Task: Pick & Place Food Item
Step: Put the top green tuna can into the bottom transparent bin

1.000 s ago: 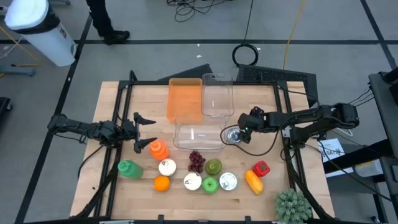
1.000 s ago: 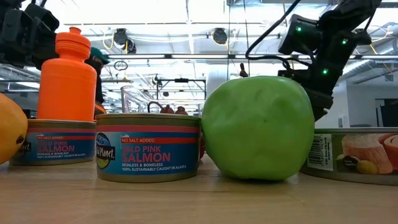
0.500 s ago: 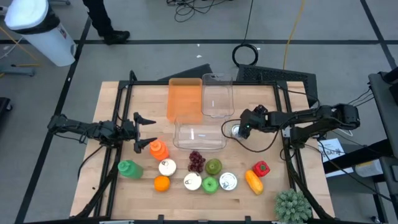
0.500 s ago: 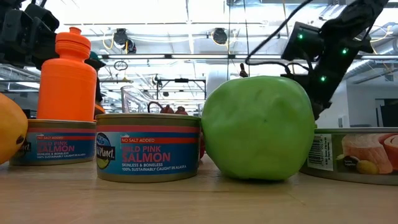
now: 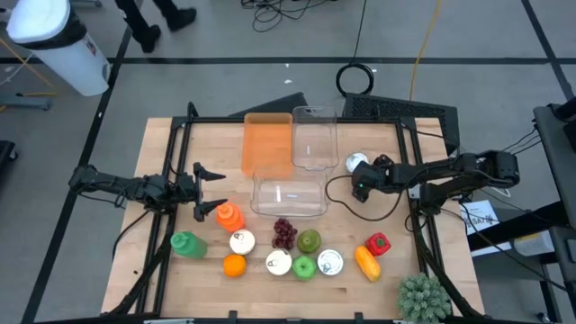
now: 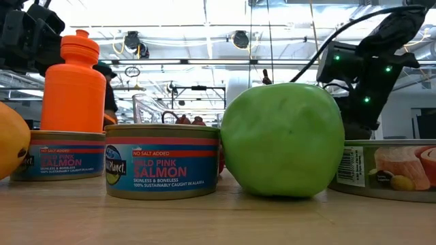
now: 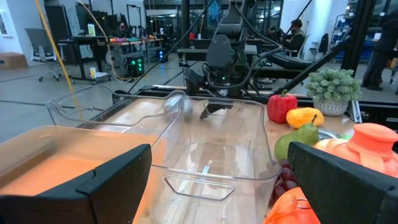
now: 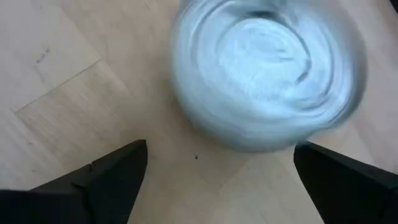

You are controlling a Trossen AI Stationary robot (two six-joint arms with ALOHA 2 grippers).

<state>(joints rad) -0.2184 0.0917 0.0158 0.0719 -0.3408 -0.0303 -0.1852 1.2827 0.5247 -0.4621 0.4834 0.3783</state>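
Two fingers of my right gripper (image 5: 361, 184) are spread wide, released, right of centre in the overhead frame, with the round tin can (image 5: 356, 162) lying bare on the table (image 5: 387, 211) just above them. My left gripper (image 5: 209, 193) waits spread at the left.

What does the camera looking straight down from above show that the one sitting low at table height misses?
Only the high view shows the orange tray, the clear containers, the silver can by the right pincer, the left pincer, grapes and the red pepper.

Only the low view shows the salmon can labels and the ceiling lights beyond.

Both show the orange bottle, the green apple and the right arm.
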